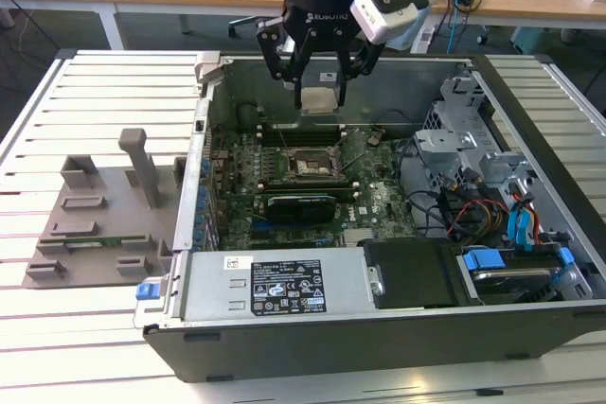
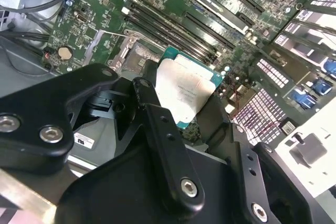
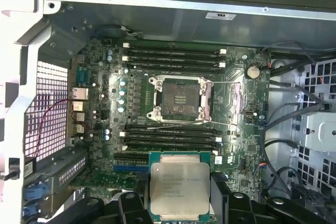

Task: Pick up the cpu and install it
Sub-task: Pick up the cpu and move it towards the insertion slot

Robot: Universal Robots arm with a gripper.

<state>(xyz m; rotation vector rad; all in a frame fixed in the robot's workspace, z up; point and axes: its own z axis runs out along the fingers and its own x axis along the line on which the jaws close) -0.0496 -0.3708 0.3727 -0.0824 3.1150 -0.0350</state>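
The pincer (image 1: 320,94) hangs over the open computer case (image 1: 284,290). Its black fingers (image 1: 303,78) are closed in on the cpu (image 1: 320,101), gripping it by its edges and holding it in the air, clear of the motherboard (image 1: 374,205). In the first wrist view the cpu (image 3: 180,184) sits level between the fingers with its silvery top facing the camera. The socket (image 3: 178,98) on the board beyond it has nothing seated in it and lies between two banks of memory slots (image 3: 173,53). The case stands on the slatted white surface (image 1: 114,73), filling the side toward the exterior view's right. A grey fixture (image 1: 104,215) lies beside the case, toward the surface's edge at the exterior view's left.
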